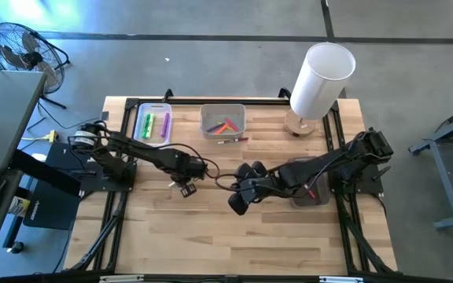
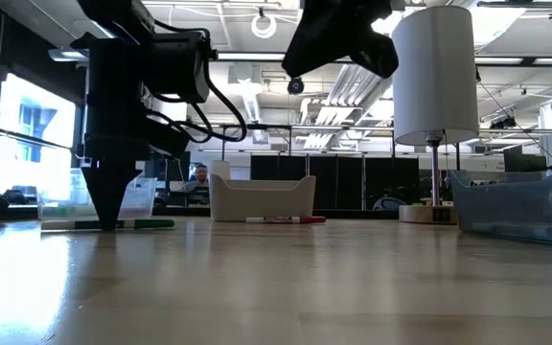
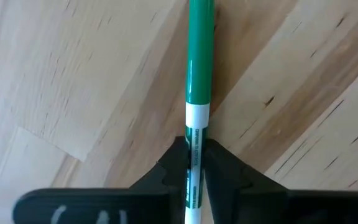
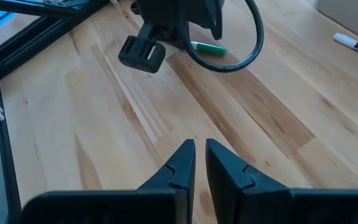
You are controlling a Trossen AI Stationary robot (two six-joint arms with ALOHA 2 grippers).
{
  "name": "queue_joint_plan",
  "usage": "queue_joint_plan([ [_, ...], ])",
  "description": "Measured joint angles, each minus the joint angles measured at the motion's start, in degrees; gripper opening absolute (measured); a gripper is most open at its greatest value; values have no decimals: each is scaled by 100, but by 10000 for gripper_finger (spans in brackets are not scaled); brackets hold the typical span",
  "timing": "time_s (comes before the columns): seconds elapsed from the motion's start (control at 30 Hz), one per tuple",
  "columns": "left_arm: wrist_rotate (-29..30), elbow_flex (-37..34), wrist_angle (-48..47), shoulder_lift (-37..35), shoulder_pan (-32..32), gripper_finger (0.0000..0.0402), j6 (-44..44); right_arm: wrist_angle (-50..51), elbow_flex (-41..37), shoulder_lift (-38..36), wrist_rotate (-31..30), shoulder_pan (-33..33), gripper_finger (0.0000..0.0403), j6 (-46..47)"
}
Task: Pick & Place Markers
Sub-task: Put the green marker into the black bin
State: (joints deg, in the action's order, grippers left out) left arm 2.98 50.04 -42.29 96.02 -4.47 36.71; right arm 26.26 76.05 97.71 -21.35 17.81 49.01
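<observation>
The green marker (image 3: 200, 56) lies flat on the wooden surface (image 1: 211, 228), and the left pincer (image 3: 194, 163) stands straight down over it with its tips clamped on the white end of the barrel, the marker's long axis running straight out ahead between the fingers, so I'd say the coming lift is this arm's. The right pincer (image 4: 199, 163) hangs above the middle of the surface, well apart from the marker, its tips nearly together on nothing.

The green marker (image 3: 199, 93) runs past the left wrist view's edges.
</observation>
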Motion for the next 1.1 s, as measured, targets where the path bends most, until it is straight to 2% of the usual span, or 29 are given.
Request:
queue_joint_plan([
  [0.17, -58, 255, -173, -127, 2, 23, -37, 71, 0, 0, -12, 57, 27, 26],
  [0.23, -235, 409, 135, -203, -16, 23, -39, 104, 2, 0, -16, 101, 28, 88],
  [0.4, -234, 501, 469, -635, -5, 23, -129, 408, 2, 0, -92, 234, 28, 443],
  [0.6, -294, 545, 1300, -1153, -9, 23, -195, 1093, 1, -165, -1106, 721, 30, 1290],
  [0.73, -522, 547, 2189, -1342, -2, 23, -246, 1488, 0, -269, -1917, 1048, 41, 1956],
  [0.83, -778, 547, 2990, -1403, -4, 23, -258, 1437, 0, -306, -2294, 1148, 55, 2290],
  [0.93, -1052, 552, 3758, -1422, -4, 23, -258, 1066, 0, -335, -2498, 1149, 75, 2226],
  [1.1, -1306, 553, 4526, -1420, -4, 23, -256, 58, 0, -461, -2868, 1094, 112, 1481],
])
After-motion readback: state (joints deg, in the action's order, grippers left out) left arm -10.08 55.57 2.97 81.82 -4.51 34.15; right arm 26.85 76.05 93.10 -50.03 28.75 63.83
